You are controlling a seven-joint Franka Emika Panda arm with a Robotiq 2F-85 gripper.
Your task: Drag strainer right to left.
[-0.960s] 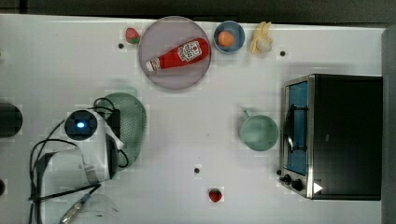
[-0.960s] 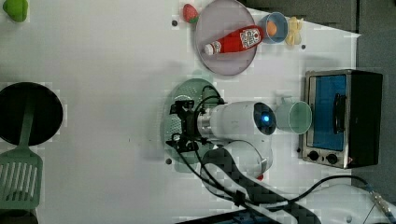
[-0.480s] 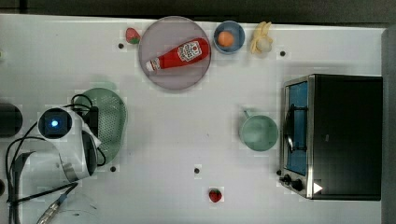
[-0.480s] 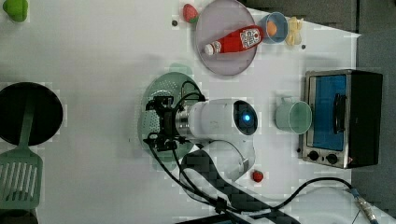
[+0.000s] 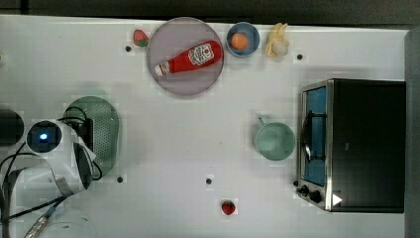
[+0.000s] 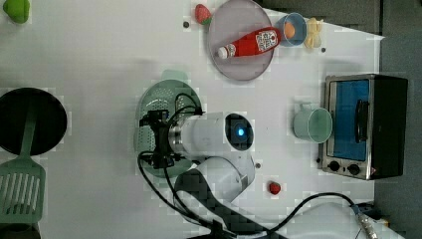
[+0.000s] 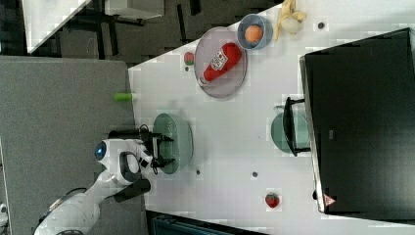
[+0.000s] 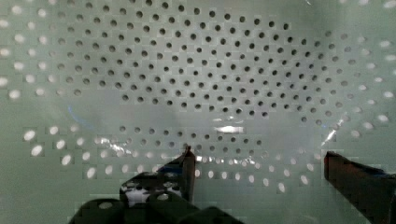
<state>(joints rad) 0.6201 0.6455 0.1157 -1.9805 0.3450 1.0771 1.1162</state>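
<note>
The strainer (image 5: 105, 130) is a pale green oval colander dotted with holes, lying at the top view's left side of the white table. It also shows in the left view (image 6: 160, 102) and the right view (image 7: 178, 136). My gripper (image 5: 87, 137) reaches down into its bowl from above (image 6: 158, 140) (image 7: 160, 150). In the wrist view the gripper (image 8: 259, 163) is open, its two dark fingertips (image 8: 187, 164) spread wide just over the perforated floor (image 8: 210, 88). Nothing is clamped between them. The arm hides part of the strainer's rim.
A pale green mug (image 5: 275, 141) stands beside a toaster oven (image 5: 354, 145) at the top view's right. A plate (image 5: 169, 82) with a ketchup bottle (image 5: 188, 58), a bowl (image 5: 243, 40), a banana (image 5: 276, 42) and strawberries (image 5: 228, 207) lie around. A black pan (image 6: 30, 121) and green spatula (image 6: 20, 186) sit at the left view's left.
The arm has swept towards the top view's left, and the strainer slid with it in the same direction. The fingers stayed spread.
</note>
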